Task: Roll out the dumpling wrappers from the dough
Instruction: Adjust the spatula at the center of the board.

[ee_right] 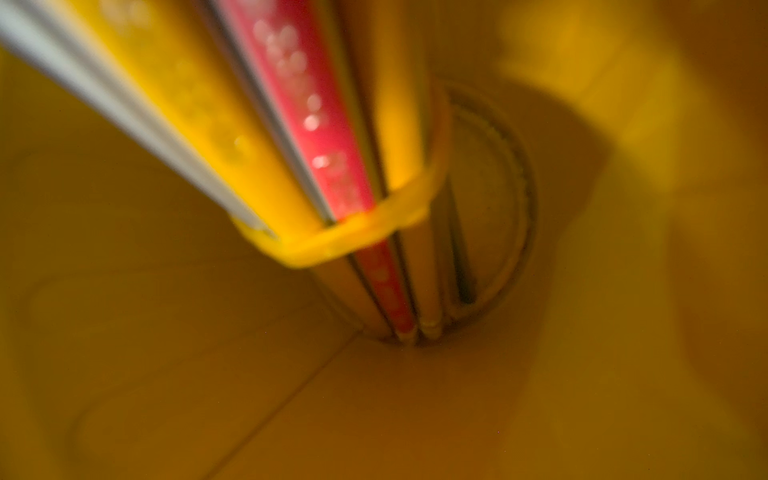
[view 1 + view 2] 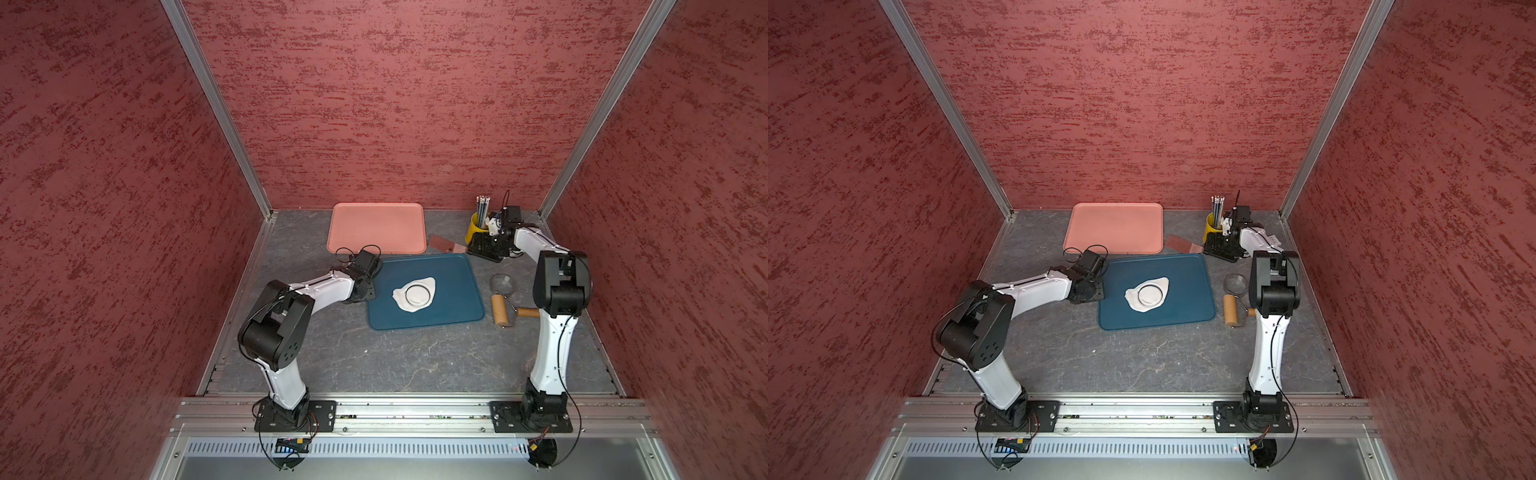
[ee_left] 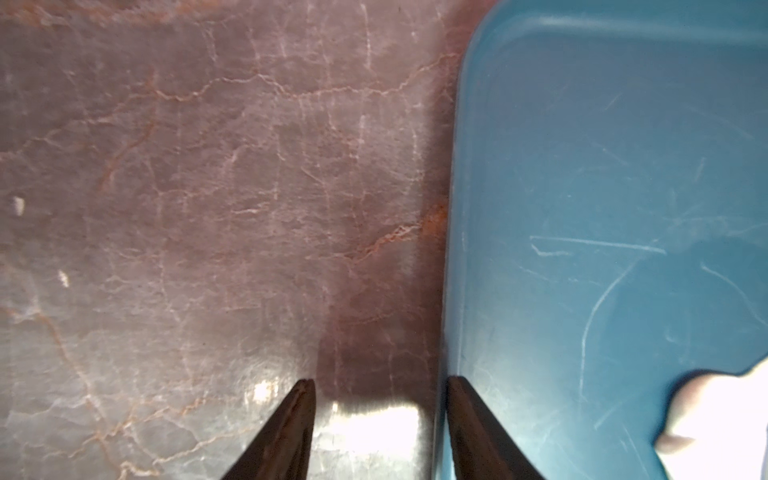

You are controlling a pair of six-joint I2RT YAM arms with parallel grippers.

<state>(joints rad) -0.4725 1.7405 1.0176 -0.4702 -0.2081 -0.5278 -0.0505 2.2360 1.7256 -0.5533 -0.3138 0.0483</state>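
White dough [image 2: 430, 284] lay flattened in the middle of the blue tray [image 2: 457, 299], with a round dumpling wrapper [image 2: 417, 294] outlined in its centre, sitting inside the sheet. The left gripper [image 3: 379, 383] hung at the tray's left rim, fingers spread, with nothing between them but tabletop [image 3: 208, 208]. The right gripper [image 2: 482, 243] was right up against the yellow cup [image 2: 473, 229] of pencils [image 2: 482, 205] — I couldn't tell whether it was clamped or loose. A wooden rolling pin [image 2: 500, 311] lay right of the tray.

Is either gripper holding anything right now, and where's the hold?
Left gripper: nothing, jaws apart and empty at the edge of the blue tray. Right gripper is at the yellow cup; its fingertips are hidden, so a hold cannot be told.
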